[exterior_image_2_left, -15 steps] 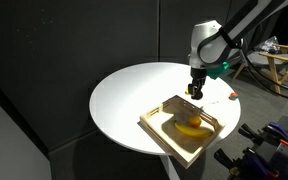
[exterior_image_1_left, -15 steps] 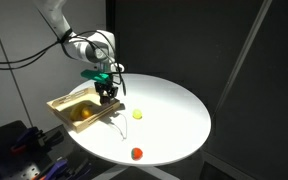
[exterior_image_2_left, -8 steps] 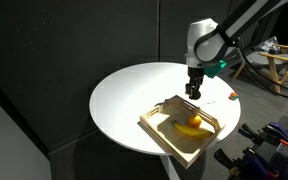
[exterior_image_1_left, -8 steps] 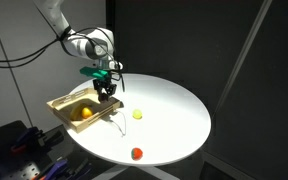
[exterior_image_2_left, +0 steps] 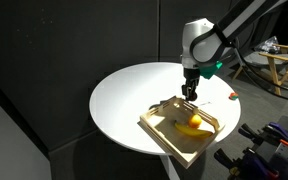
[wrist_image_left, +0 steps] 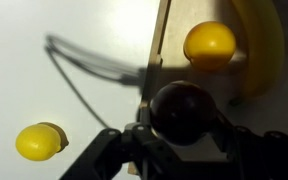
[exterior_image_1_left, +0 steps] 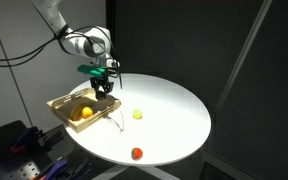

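In an exterior view, a wooden tray sits at the left edge of the round white table. Part of the tray hangs out over that edge. A banana lies inside the tray. The wrist view shows a round yellow fruit in there too, right beside the banana.

Next comes the gripper. It hangs over the side of the tray that faces the middle of the table. Its fingers are squeezed onto a dark ball, one finger on each side. The ball is up in the air and touches only the fingers. In the wrist view it hangs right above the tray's wooden wall, close to the round yellow fruit.

Farther right, a small yellow fruit lies alone on the white top, near the middle of the table. It is outside the tray and apart from the gripper.

A small red fruit lies close to the front edge of the table, well apart from the tray and the ball.
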Controlling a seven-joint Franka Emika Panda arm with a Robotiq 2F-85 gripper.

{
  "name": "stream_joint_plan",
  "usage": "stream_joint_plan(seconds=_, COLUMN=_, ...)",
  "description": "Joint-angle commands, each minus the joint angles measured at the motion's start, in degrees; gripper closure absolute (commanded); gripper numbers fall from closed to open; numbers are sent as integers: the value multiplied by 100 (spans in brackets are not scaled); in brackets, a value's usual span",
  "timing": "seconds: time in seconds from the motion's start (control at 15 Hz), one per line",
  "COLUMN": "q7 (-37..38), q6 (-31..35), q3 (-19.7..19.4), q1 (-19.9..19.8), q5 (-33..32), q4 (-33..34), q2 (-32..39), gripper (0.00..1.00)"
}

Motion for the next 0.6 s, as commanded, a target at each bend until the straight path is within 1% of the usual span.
stream_joint_plan(seconds=0.0, q7=174, q6=-143, q3=22, q1=59, q5=-76, q4=284, q2=151, gripper=66)
stream_joint_plan(seconds=0.53, q7=109, q6=-37, q3=32, q1=72, q5=-50, q4=579, q2=534, gripper=66)
